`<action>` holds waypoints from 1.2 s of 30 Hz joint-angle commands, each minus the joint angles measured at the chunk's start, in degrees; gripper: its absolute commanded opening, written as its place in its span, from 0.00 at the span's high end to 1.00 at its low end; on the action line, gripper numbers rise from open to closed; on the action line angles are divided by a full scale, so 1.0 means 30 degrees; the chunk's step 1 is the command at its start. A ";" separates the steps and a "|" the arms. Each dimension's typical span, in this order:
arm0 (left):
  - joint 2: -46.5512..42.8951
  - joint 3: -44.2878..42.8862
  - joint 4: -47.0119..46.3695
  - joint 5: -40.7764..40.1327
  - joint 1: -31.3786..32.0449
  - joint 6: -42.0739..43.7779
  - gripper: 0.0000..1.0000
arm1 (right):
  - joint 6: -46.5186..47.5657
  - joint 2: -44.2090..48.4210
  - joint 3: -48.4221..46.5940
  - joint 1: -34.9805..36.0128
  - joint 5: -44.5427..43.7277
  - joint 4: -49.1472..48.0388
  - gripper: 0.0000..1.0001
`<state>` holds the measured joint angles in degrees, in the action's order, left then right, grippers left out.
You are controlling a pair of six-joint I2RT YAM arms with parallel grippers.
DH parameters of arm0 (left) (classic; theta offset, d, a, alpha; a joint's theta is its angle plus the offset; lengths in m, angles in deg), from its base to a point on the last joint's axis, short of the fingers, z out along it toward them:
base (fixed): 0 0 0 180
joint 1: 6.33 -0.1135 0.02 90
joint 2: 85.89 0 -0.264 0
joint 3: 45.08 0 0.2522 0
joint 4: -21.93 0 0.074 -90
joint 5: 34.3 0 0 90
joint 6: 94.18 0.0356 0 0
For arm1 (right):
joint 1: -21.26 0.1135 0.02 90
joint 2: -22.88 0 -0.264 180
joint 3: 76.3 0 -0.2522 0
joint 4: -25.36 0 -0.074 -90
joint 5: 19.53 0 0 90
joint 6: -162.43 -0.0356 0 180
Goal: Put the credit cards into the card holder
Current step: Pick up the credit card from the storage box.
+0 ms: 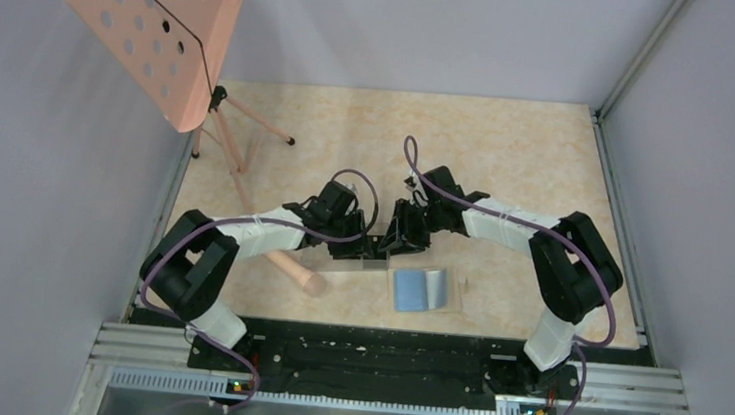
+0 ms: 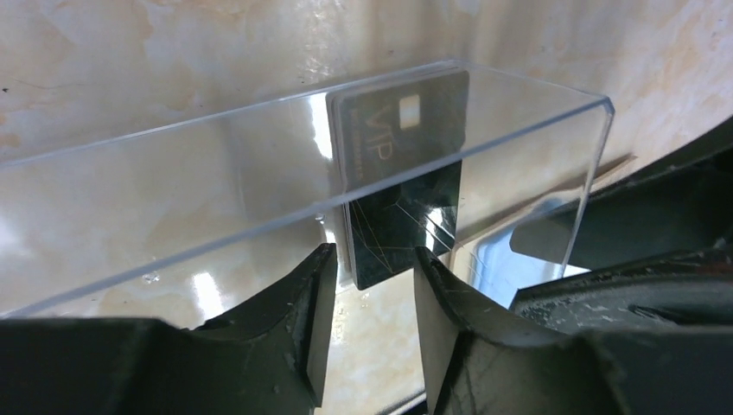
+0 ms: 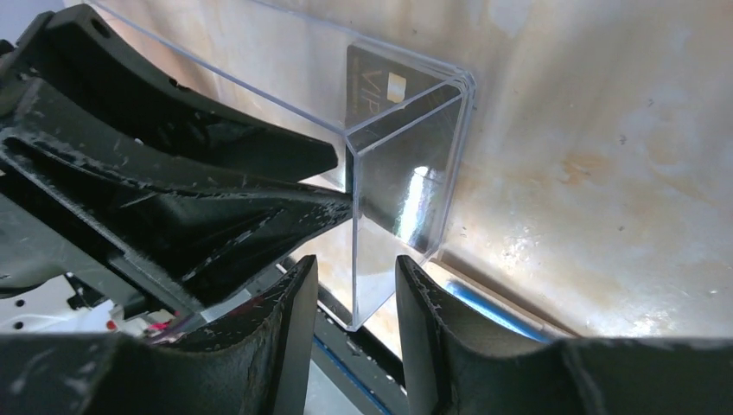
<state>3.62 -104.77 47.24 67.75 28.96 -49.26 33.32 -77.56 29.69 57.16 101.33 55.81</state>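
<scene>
Left claw (image 2: 372, 259): we are seeing it half open, framing the thin black rectangular card (image 2: 402, 130).
Right claw (image 3: 356, 277): half open, straddling a corner of the clear plastic box (image 3: 398, 190).
Unclear: any contact.

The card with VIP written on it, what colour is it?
The card is black, with dull gold letters; the left wrist view shows it best.

Clear plastic box (image 2: 156, 199), pink perforated stand (image 1: 149, 18)
</scene>
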 commanded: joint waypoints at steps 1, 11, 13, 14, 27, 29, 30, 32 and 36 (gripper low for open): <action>0.0469 -0.0047 -0.0965 -0.0176 0.0011 -0.0064 0.59 | -0.0693 0.1060 0.0293 0.0279 0.0786 -0.1663 0.62; 0.0817 -0.0540 -0.0815 -0.0089 0.0216 0.0331 0.83 | -0.0732 0.1056 0.0241 0.0287 0.0876 -0.1666 0.64; 0.0723 -0.0730 -0.0641 -0.0183 0.0285 0.0453 0.87 | -0.0736 0.1050 0.0227 0.0298 0.0907 -0.1668 0.64; 0.0660 -0.0911 -0.0391 -0.0360 0.0345 0.0527 0.88 | -0.0736 0.1050 0.0235 0.0304 0.0915 -0.1644 0.64; 0.1706 -0.4058 0.3471 -0.2552 0.1830 0.2077 0.73 | -0.0578 0.1116 0.0164 0.0279 0.0951 -0.1383 0.65; 0.2033 -0.4379 0.3685 -0.2615 0.1993 0.2180 0.73 | -0.0530 0.1110 0.0213 0.0279 0.0966 -0.1345 0.65; 0.2168 -0.4545 0.3994 -0.2724 0.2049 0.2277 0.73 | -0.0505 0.1152 0.0193 0.0294 0.0988 -0.1318 0.65; 0.2382 -0.4900 0.4480 -0.3033 0.2116 0.2409 0.73 | -0.0477 0.1147 0.0241 0.0280 0.0969 -0.1329 0.65; 0.2782 -0.5400 0.5233 -0.3491 0.2124 0.2603 0.63 | -0.0455 0.1152 0.0234 0.0287 0.1024 -0.1285 0.65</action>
<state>11.40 -117.54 61.91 57.91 34.66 -42.58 31.88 -77.23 30.70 57.14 102.35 54.10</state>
